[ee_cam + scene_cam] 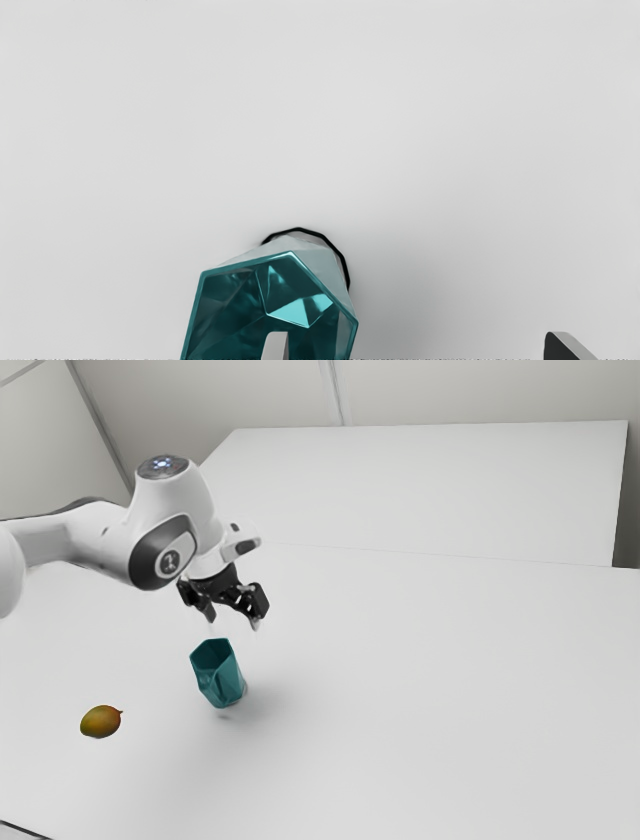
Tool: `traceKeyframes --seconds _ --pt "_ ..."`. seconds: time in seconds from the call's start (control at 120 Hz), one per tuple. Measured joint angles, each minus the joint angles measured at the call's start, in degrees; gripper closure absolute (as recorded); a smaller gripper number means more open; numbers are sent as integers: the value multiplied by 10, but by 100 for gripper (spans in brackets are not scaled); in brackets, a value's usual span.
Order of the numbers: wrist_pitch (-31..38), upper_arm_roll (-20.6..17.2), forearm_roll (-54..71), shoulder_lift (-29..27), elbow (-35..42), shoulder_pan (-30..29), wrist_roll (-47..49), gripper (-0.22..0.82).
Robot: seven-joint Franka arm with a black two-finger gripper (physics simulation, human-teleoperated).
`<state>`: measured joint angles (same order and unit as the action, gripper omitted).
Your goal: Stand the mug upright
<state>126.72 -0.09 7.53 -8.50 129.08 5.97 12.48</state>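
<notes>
Two fingers (276,347) of one end effector (233,624) spread wide; one teal mug (228,682), one mango (100,722).

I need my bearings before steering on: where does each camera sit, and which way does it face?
Exterior view: from the arm's side, looking down across the white table; the arm comes in from that view's left, its gripper open.
Wrist view: mounted by the gripper, looking down at the table and into the mouth of the teal mug; two fingertips show at the bottom edge.
Shared: mug, tabletop and fingers.
</notes>
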Motion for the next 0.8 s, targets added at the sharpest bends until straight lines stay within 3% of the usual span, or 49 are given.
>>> traceKeyframes --seconds 0.542,0.8 --pt "-254 -5 -36 70 -272 -4 3 2" --pt "-339 -8 -36 102 -367 -10 5 1"
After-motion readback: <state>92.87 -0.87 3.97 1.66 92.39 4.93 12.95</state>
